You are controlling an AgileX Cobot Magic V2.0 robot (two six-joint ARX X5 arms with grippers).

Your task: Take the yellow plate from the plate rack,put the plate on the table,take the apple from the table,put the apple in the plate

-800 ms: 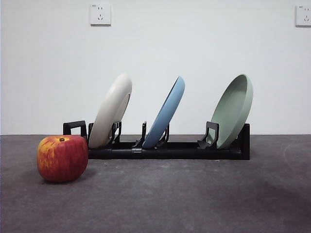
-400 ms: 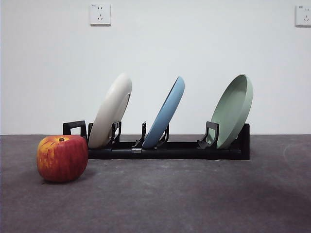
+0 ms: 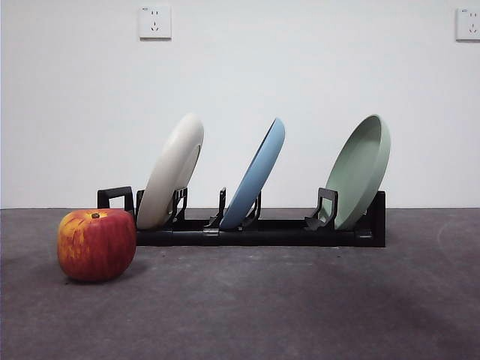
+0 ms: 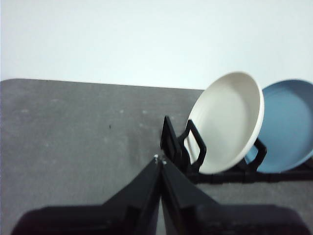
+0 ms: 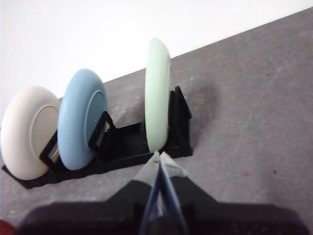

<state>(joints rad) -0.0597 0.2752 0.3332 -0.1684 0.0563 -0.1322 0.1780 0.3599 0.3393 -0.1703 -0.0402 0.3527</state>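
Note:
The cream yellow plate [image 3: 172,171] leans in the leftmost slot of the black plate rack [image 3: 255,231]; the wrist views show the same plate [image 4: 227,122] [image 5: 27,129]. The red-and-yellow apple [image 3: 96,244] rests on the dark grey table [image 3: 285,307] in front of the rack's handle end. My left gripper [image 4: 160,161] is shut and empty, hovering short of the rack's handle [image 4: 168,142]. Also shut with nothing in it, my right gripper [image 5: 159,156] hangs off the rack's other end [image 5: 146,147]. Neither arm appears in the front view.
A light blue plate [image 3: 257,174] stands in the middle slot and a pale green plate [image 3: 363,169] in the right one. A white wall with two sockets [image 3: 154,22] backs the table.

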